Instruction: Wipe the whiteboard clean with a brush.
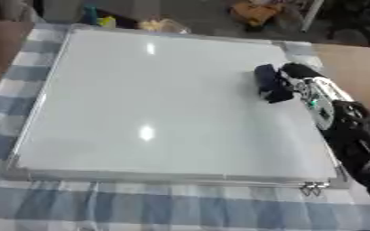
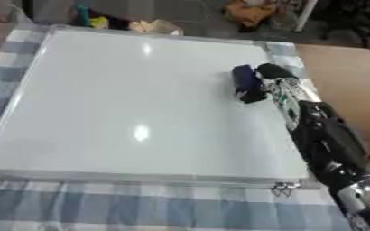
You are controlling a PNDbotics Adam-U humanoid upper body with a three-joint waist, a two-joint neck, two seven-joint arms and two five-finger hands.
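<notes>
A white whiteboard with a silver frame lies flat on the checked tablecloth; its surface shows no marks, only light glare. Near its right edge sits a dark blue brush, pressed on the board. My right hand comes in from the right along the board's edge, its fingers curled round the brush. The black arm with silver joints runs back to the lower right corner. My left hand shows in neither view.
A blue and white checked cloth covers the table around the board. Beyond the far edge lie yellow and orange items on the floor. The table's brown top shows to the right of the cloth.
</notes>
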